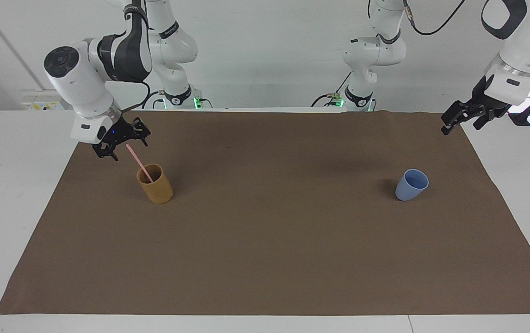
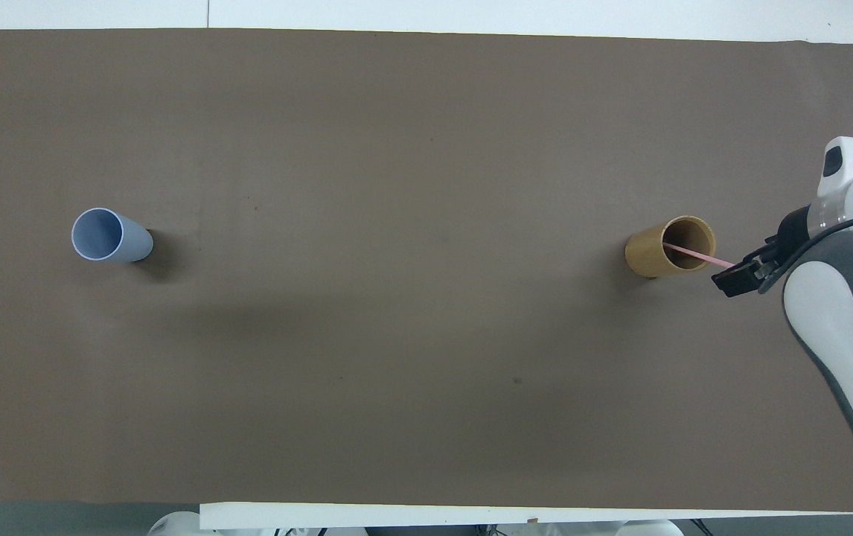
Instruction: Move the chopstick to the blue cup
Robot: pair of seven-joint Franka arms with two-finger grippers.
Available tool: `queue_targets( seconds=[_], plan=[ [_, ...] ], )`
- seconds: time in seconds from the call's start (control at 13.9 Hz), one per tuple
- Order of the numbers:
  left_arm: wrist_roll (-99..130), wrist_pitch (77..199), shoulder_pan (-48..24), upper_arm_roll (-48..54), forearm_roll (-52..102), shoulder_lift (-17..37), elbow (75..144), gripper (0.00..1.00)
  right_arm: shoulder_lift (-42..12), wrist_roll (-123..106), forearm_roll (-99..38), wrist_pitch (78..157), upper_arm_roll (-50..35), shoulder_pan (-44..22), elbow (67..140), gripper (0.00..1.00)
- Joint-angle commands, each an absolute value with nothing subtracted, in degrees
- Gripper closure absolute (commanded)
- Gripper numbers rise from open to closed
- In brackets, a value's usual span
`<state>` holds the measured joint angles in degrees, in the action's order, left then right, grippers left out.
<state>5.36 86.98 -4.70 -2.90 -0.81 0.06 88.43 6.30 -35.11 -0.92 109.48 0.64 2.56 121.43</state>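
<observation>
Pink and thin, the chopstick (image 1: 138, 162) leans from the tan cylindrical cup (image 1: 155, 183); the right gripper (image 1: 121, 141), spread, should straddle its tip squarely before closing; the left gripper (image 1: 460, 118), spread, waits.

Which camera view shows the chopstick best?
The facing view: the chopstick shows nearly whole, leaning out of the tan cup, its top between the right gripper's open fingers. In the overhead view that gripper covers the chopstick's top end, leaving a short stretch.

Item count: one chopstick (image 1: 138, 163); two cups, namely one blue cup (image 1: 411, 185) and one tan cup (image 1: 155, 184); one brown mat (image 1: 274, 240); one worktop (image 1: 10, 152); two end effectors.
</observation>
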Motion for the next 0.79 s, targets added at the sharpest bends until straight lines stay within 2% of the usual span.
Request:
queue_targets(
  seconds=[0.0,0.22,0.29,0.43,0.5,0.65,0.72],
  plan=[
    [5.9,86.2,-4.5,-2.9,-0.3,-0.4,88.7,0.0,8.5,-36.7,-1.7,112.6,0.5,3.0,125.8,0.1],
    [5.9,88.6,-4.2,-3.2,-1.4,-0.1,88.2,0.0,8.5,-37.1,-1.7,112.5,0.5,3.3,125.8,0.25],
    [6.1,91.3,-4.0,-3.3,-1.7,-1.2,91.8,0.0,8.5,-37.1,-1.7,112.4,0.5,3.3,125.9,0.34],
    [6.2,109.5,-3.5,-3.4,-1.7,-7.1,110.5,0.0,8.4,-37.6,-1.7,112.5,0.5,3.4,125.8,0.51],
    [6.4,116.0,-2.1,-3.4,-1.7,-6.8,115.9,0.0,8.4,-37.7,-1.7,112.5,0.5,3.5,125.8,0.6],
    [7.8,119.4,-1.8,-3.4,-1.7,-1.6,117.3,0.0,8.3,-37.5,-1.7,112.5,0.6,3.5,125.6,0.81],
    [8.4,120.3,-1.7,-3.4,-1.8,-0.8,118.6,0.0,8.3,-37.2,-1.7,112.4,0.5,3.5,125.6,0.92]
  ],
)
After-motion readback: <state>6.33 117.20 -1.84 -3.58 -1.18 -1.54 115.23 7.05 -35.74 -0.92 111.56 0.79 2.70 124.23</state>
